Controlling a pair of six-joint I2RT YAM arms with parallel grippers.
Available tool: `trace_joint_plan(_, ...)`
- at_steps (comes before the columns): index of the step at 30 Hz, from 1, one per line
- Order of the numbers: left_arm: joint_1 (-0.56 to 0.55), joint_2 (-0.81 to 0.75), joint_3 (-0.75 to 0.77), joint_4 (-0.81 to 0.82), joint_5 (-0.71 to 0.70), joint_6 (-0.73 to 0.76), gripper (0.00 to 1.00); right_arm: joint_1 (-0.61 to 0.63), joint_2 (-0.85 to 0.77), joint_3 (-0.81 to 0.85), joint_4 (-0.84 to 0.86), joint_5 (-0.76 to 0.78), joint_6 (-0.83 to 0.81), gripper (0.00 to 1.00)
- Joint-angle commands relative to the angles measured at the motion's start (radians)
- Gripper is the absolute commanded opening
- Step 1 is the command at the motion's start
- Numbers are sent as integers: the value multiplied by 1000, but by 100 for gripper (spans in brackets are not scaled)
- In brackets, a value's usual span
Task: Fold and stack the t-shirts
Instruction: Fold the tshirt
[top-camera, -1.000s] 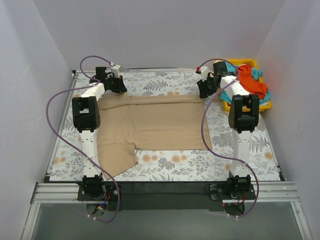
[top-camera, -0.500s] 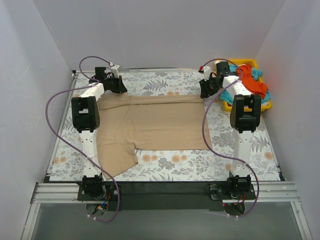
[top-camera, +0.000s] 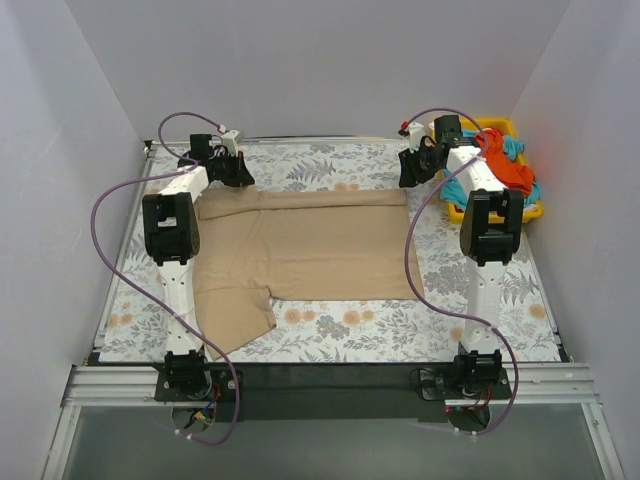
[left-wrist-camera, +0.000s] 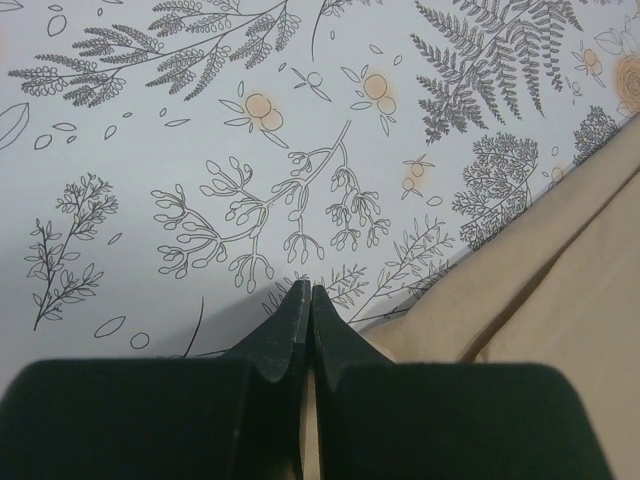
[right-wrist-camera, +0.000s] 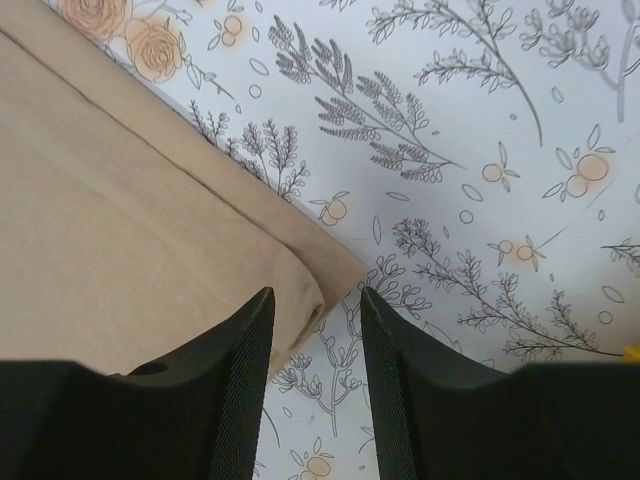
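The tan-beige t-shirt (top-camera: 320, 245) lies spread flat on the floral table, one sleeve reaching toward the near left. My left gripper (top-camera: 240, 172) is at its far left corner, jaws shut (left-wrist-camera: 305, 290) with a sliver of tan fabric (left-wrist-camera: 560, 300) between the fingers. My right gripper (top-camera: 405, 172) is open (right-wrist-camera: 315, 292) just above the shirt's folded far right corner (right-wrist-camera: 120, 230), touching nothing. The orange-red t-shirt (top-camera: 505, 165) and turquoise-blue t-shirt (top-camera: 516, 147) lie bunched in the yellow tray (top-camera: 505, 124).
The tray stands at the far right corner, just right of my right arm. White walls close in the table on three sides. Purple cables loop beside both arms. The floral cloth (top-camera: 330, 325) shows along the near edge.
My right gripper has drawn back from the shirt's far right corner, up and toward the tray. The left gripper and the shirt have not moved.
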Motion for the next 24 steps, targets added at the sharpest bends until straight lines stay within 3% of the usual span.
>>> trace_joint_plan(1,2,-95,-8,2,17,1,0,-4,21,72,-2,-30,32,40)
trace_joint_plan(11,1,-90,-8,5,13,4,0,-4,40,40,-2,-27,27,36)
trace_joint_plan(14,2,-86,-10,8,11,1,0,-2,38,29,-2,-32,25,28)
trace_joint_plan(18,2,-95,-7,8,5,1,0,-4,34,33,0,-29,25,8)
trace_joint_plan(24,1,-123,-22,8,-1,11,0,-4,15,26,-2,-23,18,1)
